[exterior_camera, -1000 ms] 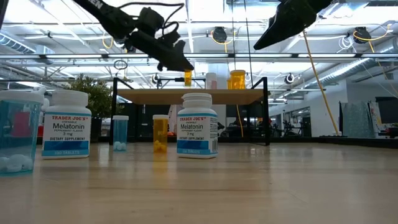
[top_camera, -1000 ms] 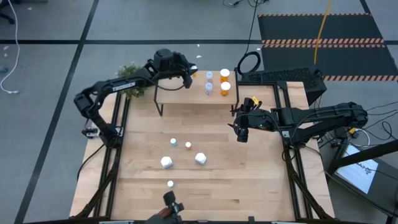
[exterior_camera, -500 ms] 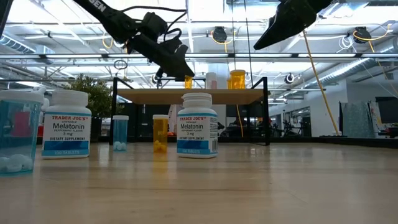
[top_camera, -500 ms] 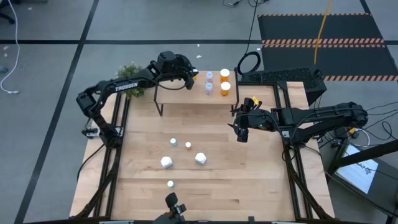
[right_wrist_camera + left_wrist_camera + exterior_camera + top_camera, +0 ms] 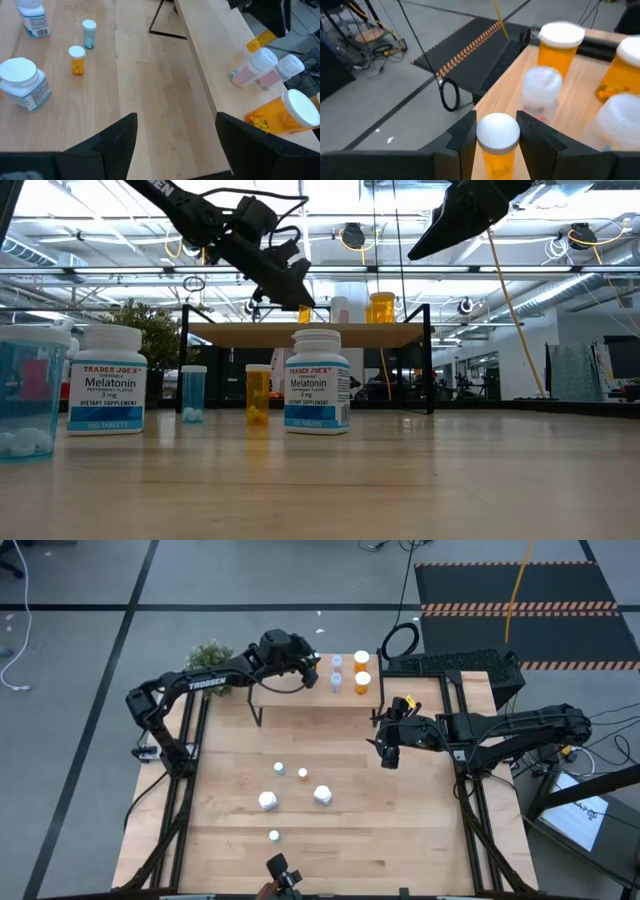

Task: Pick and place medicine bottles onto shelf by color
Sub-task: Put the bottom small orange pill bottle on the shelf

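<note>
My left gripper (image 5: pixel 308 668) is over the light-wood shelf (image 5: pixel 300 695) and is shut on a small orange bottle with a white cap (image 5: pixel 497 135). This bottle also shows in the low view (image 5: pixel 303 312). Two orange bottles (image 5: pixel 361 662) (image 5: pixel 362 682) and two pale lavender bottles (image 5: pixel 337 662) (image 5: pixel 336 680) stand on the shelf's right end. Several bottles stand on the table: two white ones (image 5: pixel 322 794) (image 5: pixel 268 801) and three small ones (image 5: pixel 279 769) (image 5: pixel 303 773) (image 5: pixel 274 835). My right gripper (image 5: pixel 386 750) is open and empty, above the table to the right of the shelf. My left gripper pinches the orange bottle just under its white cap (image 5: pixel 496 150), one finger (image 5: pixel 465 142) on each side. The fingers slant down from the table's left. The bottle hangs tilted below them (image 5: pixel 262 39), close over the shelf board. Whether its base touches the board I cannot tell.
The shelf stands on thin black legs (image 5: pixel 186 365) at the table's far edge. A green plant (image 5: pixel 208 658) sits beyond its left end. A keyboard (image 5: pixel 455 662) lies at the far right. Bare tabletop (image 5: pixel 420 810) lies to the right of the loose bottles.
My left gripper has come a little lower over the shelf, with hardly any move sideways. It has stayed shut on the orange bottle, which has come a little lower toward the board.
</note>
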{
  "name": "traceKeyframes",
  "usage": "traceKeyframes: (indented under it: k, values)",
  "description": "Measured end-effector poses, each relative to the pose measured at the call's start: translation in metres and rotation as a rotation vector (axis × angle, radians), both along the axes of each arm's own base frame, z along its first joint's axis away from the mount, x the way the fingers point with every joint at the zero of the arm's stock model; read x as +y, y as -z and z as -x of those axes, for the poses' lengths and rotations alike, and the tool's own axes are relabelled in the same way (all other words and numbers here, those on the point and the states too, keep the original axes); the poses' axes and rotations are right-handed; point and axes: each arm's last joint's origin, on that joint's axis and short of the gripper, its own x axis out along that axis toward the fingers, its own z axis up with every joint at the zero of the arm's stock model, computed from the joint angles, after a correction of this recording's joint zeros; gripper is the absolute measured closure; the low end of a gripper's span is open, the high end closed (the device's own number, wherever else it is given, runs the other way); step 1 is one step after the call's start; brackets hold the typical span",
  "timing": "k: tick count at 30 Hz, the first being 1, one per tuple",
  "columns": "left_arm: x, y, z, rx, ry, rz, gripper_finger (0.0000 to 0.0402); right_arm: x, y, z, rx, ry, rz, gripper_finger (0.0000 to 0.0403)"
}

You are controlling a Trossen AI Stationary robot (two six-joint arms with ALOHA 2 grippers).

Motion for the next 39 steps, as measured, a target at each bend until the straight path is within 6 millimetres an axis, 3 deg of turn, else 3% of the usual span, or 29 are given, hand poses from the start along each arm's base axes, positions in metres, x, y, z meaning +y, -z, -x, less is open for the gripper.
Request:
traceKeyframes:
  k: [7, 17, 39]
  values:
    - [0.0, -0.002, 0.0, -0.017, -0.009, -0.002, 0.0268, 0.0, 0.0, 0.0, 0.0, 0.0, 0.001, 0.0138]
    - [-0.004, 0.013, 0.001, -0.035, -0.019, -0.025, 0.0268, 0.0, 0.0, 0.0, 0.0, 0.0, 0.0, 0.0138]
    - [-0.005, 0.015, 0.002, -0.006, -0.011, -0.022, 0.0254, 0.0, 0.0, 0.0, 0.001, -0.001, 0.0, 0.0138]
